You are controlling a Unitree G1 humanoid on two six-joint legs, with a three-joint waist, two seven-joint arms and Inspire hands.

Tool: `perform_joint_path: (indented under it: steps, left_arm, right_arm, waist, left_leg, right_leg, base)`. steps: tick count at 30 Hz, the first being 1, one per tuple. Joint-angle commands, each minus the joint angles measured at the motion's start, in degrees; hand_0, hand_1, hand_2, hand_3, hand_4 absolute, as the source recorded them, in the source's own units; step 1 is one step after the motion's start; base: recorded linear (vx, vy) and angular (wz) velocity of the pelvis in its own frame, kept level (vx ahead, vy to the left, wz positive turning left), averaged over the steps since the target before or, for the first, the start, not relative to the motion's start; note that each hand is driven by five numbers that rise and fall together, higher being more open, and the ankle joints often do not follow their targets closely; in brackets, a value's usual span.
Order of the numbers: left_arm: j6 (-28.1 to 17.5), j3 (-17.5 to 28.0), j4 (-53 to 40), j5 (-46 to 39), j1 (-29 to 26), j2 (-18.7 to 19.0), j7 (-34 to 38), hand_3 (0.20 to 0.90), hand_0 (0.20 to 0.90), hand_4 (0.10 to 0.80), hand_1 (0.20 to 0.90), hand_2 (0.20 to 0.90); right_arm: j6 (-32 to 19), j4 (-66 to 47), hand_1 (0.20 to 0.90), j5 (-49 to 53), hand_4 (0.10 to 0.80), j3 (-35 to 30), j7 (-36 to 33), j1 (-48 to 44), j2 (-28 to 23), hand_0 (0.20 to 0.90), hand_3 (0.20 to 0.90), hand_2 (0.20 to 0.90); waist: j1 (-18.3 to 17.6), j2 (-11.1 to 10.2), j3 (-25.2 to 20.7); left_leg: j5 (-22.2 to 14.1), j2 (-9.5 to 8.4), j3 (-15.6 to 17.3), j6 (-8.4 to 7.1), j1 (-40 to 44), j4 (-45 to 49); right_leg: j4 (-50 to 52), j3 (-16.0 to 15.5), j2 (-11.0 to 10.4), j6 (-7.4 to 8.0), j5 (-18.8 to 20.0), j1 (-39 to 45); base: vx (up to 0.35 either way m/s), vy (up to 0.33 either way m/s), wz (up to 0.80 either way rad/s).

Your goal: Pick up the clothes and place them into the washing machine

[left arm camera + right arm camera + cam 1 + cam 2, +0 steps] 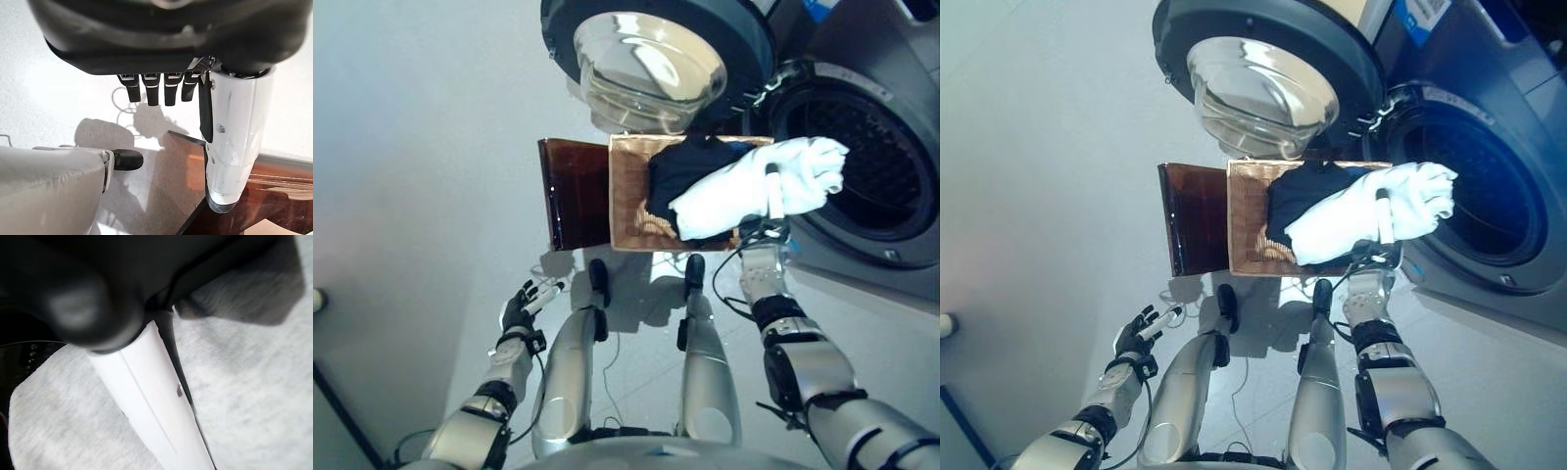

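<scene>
My right hand (771, 199) is raised in front of the washing machine's open drum (876, 162) and is shut on a white garment (744, 191). Its white-covered thumb (151, 391) presses across the cloth (244, 382); the fingers are hidden beneath. The garment hangs over the right edge of a wicker basket (628, 201), its bunched end reaching the drum's mouth. A dark navy garment (690, 164) lies in the basket under and behind the white one. My left hand (522, 305) hangs low at the left, open and empty, its fingers (154, 90) straight above the floor.
The machine's round door (651, 59) stands swung open above the basket, its glass bowl facing me. A dark brown panel (576, 191) adjoins the basket's left side. Pale floor spreads to the left.
</scene>
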Motion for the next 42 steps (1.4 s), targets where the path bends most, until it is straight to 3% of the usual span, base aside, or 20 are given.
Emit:
perform_joint_path:
  steps: [1,12,23,42]
  left_arm:
    - [-2.33,-1.70,0.51,-1.55,3.94,0.74,0.28,0.900,0.900,0.800,0.900,0.900]
    - [-2.25,-2.47,1.86,-2.65,4.13,0.20,-0.03,0.900,0.900,0.800,0.900,0.900]
    - [-1.99,-2.06,4.70,-1.69,4.45,1.30,-0.40,0.900,0.900,0.800,0.900,0.900]
    - [-2.60,-2.08,4.55,-2.31,5.96,1.75,-0.63,0.900,0.900,0.800,0.900,0.900]
  right_arm:
    - [-8.14,-6.60,0.200,0.61,0.300,-3.58,0.63,-3.43,-7.75,0.200,0.200,0.200]
    - [-10.70,-4.28,0.200,1.93,0.300,-6.08,-1.38,-10.95,-16.84,0.200,0.200,0.200]
    - [-8.99,3.43,0.200,2.64,0.300,-5.32,-0.86,-17.73,-29.08,0.200,0.200,0.200]
    - [-12.99,6.92,0.200,6.07,0.300,-6.02,-5.69,-28.00,-37.17,0.200,0.200,0.200]
  waist:
    - [-0.02,2.62,-4.25]
    - [-0.29,4.39,-4.87]
    - [-0.69,3.43,-7.07]
    - [-0.10,7.46,-7.91]
  left_leg:
    - [2.76,0.18,-3.11,-4.45,1.21,-5.54]
    - [2.99,0.20,-2.46,-4.81,0.21,-6.25]
    - [2.24,0.65,-2.61,-5.18,0.16,-5.77]
    - [3.18,0.08,-1.22,-5.37,-0.74,-7.10]
  right_leg:
    - [9.47,-0.34,0.24,-0.84,-6.98,-1.06]
    - [10.52,0.47,0.65,-0.98,-7.44,-3.30]
    - [11.66,0.63,1.23,-1.02,-8.03,-3.98]
    - [12.60,2.52,1.19,-0.90,-8.61,-6.62]
  base:
    - [0.000,0.000,0.00]
    - [0.007,-0.014,-0.06]
    - [0.000,0.000,0.00]
    - [0.012,0.001,-0.02]
